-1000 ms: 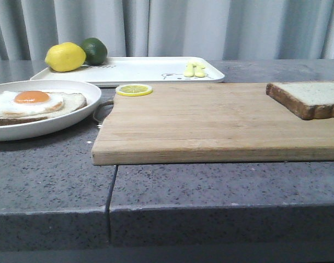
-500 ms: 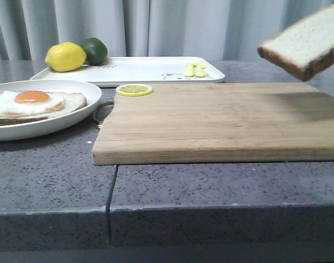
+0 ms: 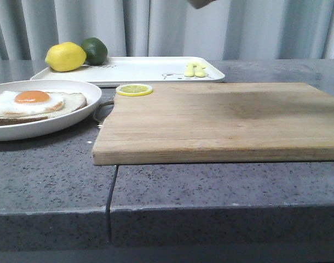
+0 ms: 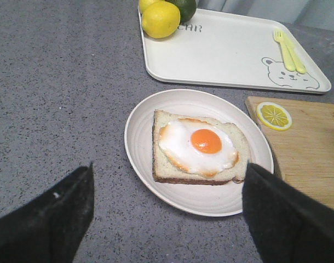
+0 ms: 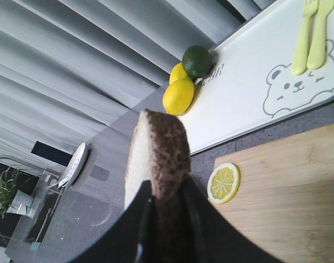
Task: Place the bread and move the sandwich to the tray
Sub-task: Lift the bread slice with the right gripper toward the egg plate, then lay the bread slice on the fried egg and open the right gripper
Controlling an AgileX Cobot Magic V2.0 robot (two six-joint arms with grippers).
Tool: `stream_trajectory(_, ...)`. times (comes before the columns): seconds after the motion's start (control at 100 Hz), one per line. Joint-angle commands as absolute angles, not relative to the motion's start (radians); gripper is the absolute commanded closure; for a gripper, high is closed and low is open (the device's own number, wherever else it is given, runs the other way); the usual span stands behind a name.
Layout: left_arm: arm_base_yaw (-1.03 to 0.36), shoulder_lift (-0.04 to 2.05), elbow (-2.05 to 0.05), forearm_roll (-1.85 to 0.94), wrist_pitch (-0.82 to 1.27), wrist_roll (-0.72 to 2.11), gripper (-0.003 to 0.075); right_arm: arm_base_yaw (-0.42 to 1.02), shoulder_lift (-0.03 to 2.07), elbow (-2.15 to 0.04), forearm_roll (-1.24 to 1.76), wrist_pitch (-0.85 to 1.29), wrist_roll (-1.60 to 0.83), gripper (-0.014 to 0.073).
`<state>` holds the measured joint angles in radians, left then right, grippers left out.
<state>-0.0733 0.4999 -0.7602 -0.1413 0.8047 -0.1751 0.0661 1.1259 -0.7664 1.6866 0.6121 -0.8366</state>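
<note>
The bread [image 5: 156, 159] is up off the wooden board [image 3: 222, 120] now — a second ago it lay at the board's right end, and in the front view only a corner shows at the top edge. My right gripper [image 5: 166, 219] is clamped on the slice, holding it on edge. The left gripper [image 4: 167, 211] hangs wide, holding nothing, above the round plate [image 4: 137, 137], where the egg-topped sandwich [image 4: 199, 147] waits uncovered. The tray [image 3: 139, 70] sits behind, with lemon [image 3: 65, 56] and lime [image 3: 94, 50] on its far corner. I judge capping the egg comes next.
</note>
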Motion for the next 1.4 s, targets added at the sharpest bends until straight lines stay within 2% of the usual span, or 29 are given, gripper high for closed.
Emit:
stream_trajectory(0.0, -0.079, 0.513, -0.793, -0.153, 0.735, -0.184, 0.0195, 0.175, 1.105, -0.803, 1.785, 0.466, -0.845, 0.0701)
stream_trajectory(0.12, -0.079, 0.513, -0.793, -0.153, 0.735, -0.184, 0.0195, 0.307, 1.123, -0.821, 1.809, 0.335, -0.85, 0.0701)
stream_trajectory(0.68, -0.079, 0.513, -0.793, -0.153, 0.735, -0.184, 0.0195, 0.679, 1.446, -1.117, 1.88, 0.102, -0.85, 0.0701)
stream_trajectory(1.08, -0.079, 0.513, -0.793, -0.153, 0.735, -0.184, 0.0195, 0.842, 1.699, -1.324, 1.88, -0.072, -0.698, 0.0701)
stream_trajectory(1.39, -0.079, 0.513, -0.793, -0.153, 0.735, -0.184, 0.0195, 0.869, 1.77, -1.356, 1.88, -0.114, -0.688, 0.0701)
